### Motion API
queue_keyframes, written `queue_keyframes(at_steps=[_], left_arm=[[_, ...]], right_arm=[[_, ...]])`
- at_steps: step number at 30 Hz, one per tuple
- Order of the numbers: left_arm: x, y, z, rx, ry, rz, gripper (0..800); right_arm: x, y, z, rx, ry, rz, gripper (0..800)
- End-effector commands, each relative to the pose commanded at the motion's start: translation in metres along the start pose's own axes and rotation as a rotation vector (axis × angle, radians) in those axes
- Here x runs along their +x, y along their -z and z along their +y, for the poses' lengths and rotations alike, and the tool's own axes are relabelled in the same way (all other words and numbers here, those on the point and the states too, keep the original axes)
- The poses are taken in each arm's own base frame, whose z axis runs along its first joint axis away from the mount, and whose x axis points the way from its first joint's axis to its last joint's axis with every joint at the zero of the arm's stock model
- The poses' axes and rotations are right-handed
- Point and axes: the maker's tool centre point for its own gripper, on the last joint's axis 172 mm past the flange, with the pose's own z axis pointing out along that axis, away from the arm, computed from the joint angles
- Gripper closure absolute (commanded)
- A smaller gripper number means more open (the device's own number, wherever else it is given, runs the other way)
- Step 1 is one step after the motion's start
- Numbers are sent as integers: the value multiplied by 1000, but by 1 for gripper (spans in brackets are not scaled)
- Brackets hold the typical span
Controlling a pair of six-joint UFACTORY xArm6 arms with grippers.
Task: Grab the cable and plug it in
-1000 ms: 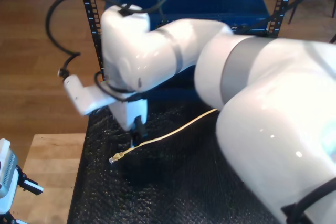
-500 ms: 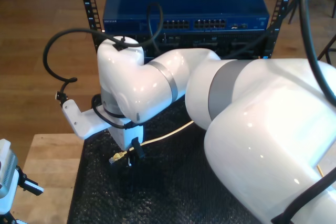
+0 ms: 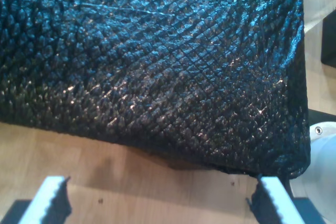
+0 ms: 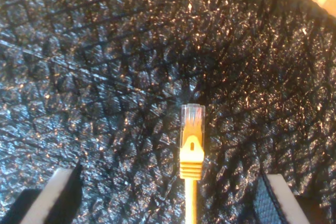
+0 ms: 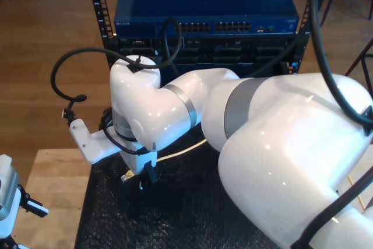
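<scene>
While the first wrist view looked down on the black bubbled mat (image 3: 157,61) and the pale wooden table (image 3: 147,182) at its edge, my first end effector (image 3: 160,203) hung released, its two ridged pads wide apart with nothing between them.

Over in the second wrist view, the cable (image 4: 191,182) lay flat on the black mat, its plug (image 4: 192,121) pointing away from the camera. My second end effector (image 4: 168,195) was spread wide, one pad either side of the cable and neither touching it. And what a look at it: a clear plastic plug, a ribbed yellow boot behind it, then a thin yellow cord. By my reckoning it would handle light and floppy, the cord bending at any push, and the clear plug with its little clip the fragile bit. The ribbed boot looked the place to pinch, stiff enough to steer the plug.

Across in the exterior view, the big white arm (image 5: 175,109) stooped over the mat near the exterior view's left, the plug end peeping out beneath the end effector and the cord running off under the arm. Behind stood the blue network switch (image 5: 204,13), ports in a row.
</scene>
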Motion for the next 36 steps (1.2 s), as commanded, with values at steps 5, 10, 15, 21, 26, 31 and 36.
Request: queue_keyframes(at_steps=[5,10,15,21,26,31,36], left_arm=[[0,0,0,0,0,0,0],[0,0,0,-1,-1,0,0],[0,0,0,0,0,0,0],[0,0,0,-1,-1,0,0],[0,0,0,-1,0,1,0],[0,0,0,-1,-2,1,0],[0,0,1,-3,-2,2,0]], right_arm=[[-1,-7,-2,9,1,-2,85],[-2,-10,-2,13,0,-5,97],[-7,-12,-2,14,15,-24,168],[-8,-13,-3,15,13,-25,223],[-6,-11,3,-7,17,-20,255],[-5,-9,11,-35,22,-20,257],[-6,-13,11,-29,22,-22,256]])
